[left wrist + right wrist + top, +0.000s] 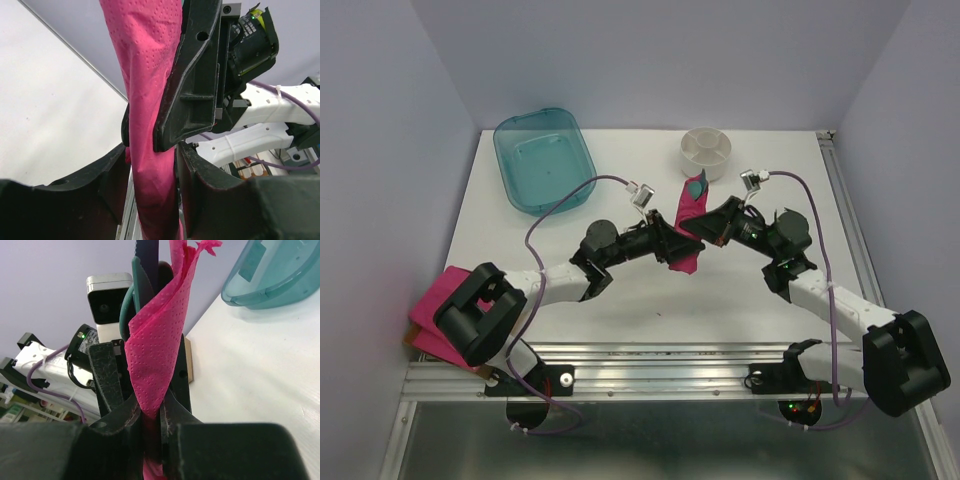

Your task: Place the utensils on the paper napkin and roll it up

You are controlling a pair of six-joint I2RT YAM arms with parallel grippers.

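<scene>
Claws from both arms meet at the middle of the bench (620, 310), on either side of the rolled paper napkin (688, 208). In the top view the right claw (705, 232) comes in from the right and the left claw (665, 240) from the left, both at the napkin's lower half. The right wrist view shows the right claw (152, 415) closed on the magenta paper napkin (155, 350), its two dark fingers pinching the lower part of the roll. The left wrist view shows the left claw (152, 185) open: its jaws stand on either side of the paper napkin (150, 75), with a thin gap showing along the left jaw. The napkin forms a loose, crumpled tube with a flap hanging open at one side. The dark-teal utensils (142, 285) stick out of its far end, and from above their tips (697, 185) point toward the back of the bench. The roll is held up well above the bench. Just behind the utensil tips sits a round white dish (706, 150) with dividers. A clear teal tub (540, 158) lies at the back left. A pile of pink napkins (432, 300) sits at the near left edge, partly hidden by the left arm's base.
</scene>
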